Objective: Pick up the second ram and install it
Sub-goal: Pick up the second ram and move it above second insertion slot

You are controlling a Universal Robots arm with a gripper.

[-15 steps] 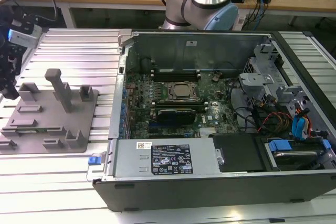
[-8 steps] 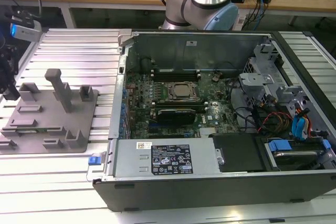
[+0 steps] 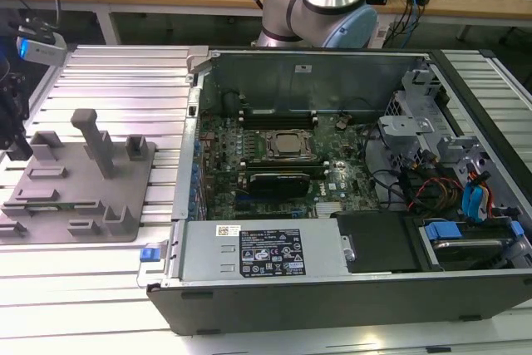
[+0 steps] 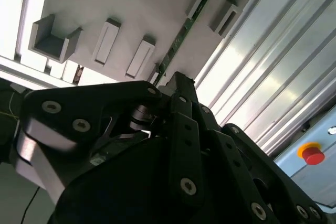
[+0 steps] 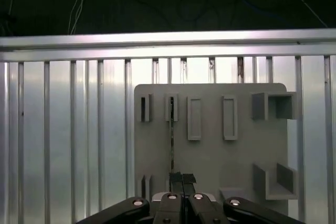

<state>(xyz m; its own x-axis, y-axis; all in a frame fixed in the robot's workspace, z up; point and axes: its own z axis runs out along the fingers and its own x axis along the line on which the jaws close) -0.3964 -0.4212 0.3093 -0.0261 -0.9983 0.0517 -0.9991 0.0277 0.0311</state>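
Ribbed aluminium worktop [image 3: 108,72], lab benches with cables behind it, a red button [image 4: 313,154] off to one side. The open computer case [image 3: 332,288] sits mid-worktop in front of the arm base [image 3: 320,6]. The grey fixture plate [image 5: 210,161] lies flat toward the worktop's edge on the exterior view's left.

Status on the second ram [image 5: 171,140]: not in the case yet. It stands on edge on the plate. One end sits in a slotted holder in the row along the plate edge nearest the worktop's rim, and the rest runs straight across the plate. Parked edge-up presumably so the long faces are free to pinch.

The gripper [image 5: 182,179] sits over the ram's other end, in line with the stick, jaws narrow, pads all but together. They don't clamp the board. My read: pick step, before the grasp, stick not lifted out of its holder.
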